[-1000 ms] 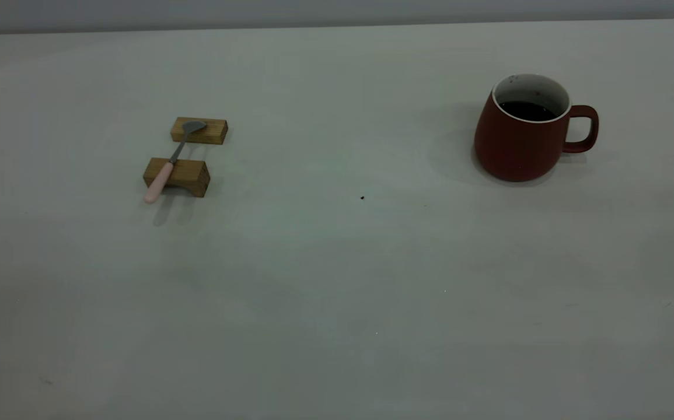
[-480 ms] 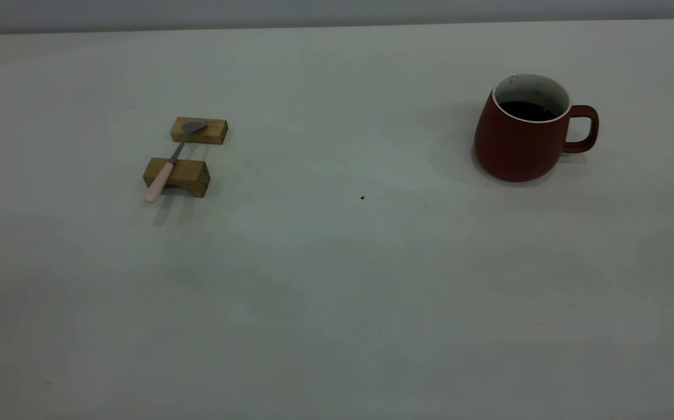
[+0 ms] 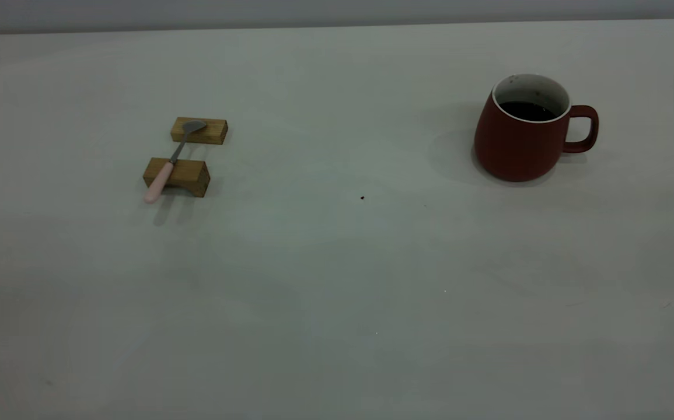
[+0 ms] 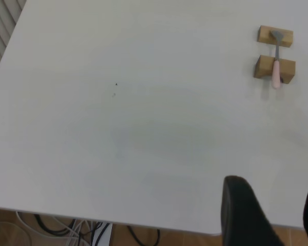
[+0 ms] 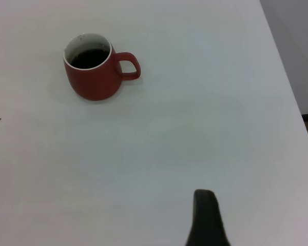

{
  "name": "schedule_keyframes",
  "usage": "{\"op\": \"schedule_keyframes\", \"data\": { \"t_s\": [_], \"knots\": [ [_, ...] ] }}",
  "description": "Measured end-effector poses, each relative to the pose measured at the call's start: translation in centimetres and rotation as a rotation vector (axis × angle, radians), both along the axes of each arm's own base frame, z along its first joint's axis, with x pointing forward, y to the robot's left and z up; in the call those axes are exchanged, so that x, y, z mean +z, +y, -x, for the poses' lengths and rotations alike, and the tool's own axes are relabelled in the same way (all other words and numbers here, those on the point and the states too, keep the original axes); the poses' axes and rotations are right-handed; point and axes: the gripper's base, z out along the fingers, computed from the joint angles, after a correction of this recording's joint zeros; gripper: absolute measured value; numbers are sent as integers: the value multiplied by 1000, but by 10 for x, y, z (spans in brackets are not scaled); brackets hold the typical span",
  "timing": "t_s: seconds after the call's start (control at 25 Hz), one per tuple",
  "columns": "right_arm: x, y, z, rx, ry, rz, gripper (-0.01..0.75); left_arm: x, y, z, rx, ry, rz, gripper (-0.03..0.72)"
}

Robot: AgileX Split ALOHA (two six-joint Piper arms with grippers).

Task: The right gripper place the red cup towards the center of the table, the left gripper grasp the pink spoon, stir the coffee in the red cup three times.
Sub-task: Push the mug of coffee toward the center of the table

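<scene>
The red cup (image 3: pixel 517 146) stands upright at the right of the table (image 3: pixel 337 262), handle pointing right, with dark coffee (image 3: pixel 526 111) inside. At the left the pink spoon (image 3: pixel 164 169) lies across two wooden blocks. Neither gripper appears in the exterior view. In the left wrist view my left gripper (image 4: pixel 274 180) is open and empty over the table's near edge, far from the pink spoon (image 4: pixel 276 72). The right wrist view shows a dark part of my right gripper (image 5: pixel 206 220) well short of the red cup (image 5: pixel 95 77) and its coffee (image 5: pixel 90 57).
Two tan wooden blocks (image 3: pixel 199 130) (image 3: pixel 185 176) carry the spoon, bowl on the far one. A tiny dark speck (image 3: pixel 362 198) marks the table's middle. Cables (image 4: pixel 92 233) lie on the floor below the table edge in the left wrist view.
</scene>
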Motion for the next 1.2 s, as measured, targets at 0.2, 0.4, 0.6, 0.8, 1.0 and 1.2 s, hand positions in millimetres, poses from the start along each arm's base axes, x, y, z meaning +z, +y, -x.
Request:
{"op": "schedule_keyframes", "data": {
  "t_s": [0.2, 0.4, 0.6, 0.8, 1.0, 1.2],
  "knots": [
    [0, 0, 0, -1, -1, -1, 585, 0, 0, 0, 0, 0, 0, 369],
    [25, 0, -3, -5, -31, -6, 549, 0, 0, 0, -1, 0, -1, 369],
    [62, -2, -40, 3, 90, 0, 537, 0, 0, 0, -1, 0, -1, 369],
    [71, -4, -104, 60, 269, 56, 598, 0, 0, 0, -1, 0, -1, 369],
    [54, -6, -161, 182, 451, 138, 698, 0, 0, 0, -1, 0, -1, 369],
    [27, -1, -213, 357, 561, 203, 712, 0, 0, 0, -1, 0, -1, 369]
  ]
}}
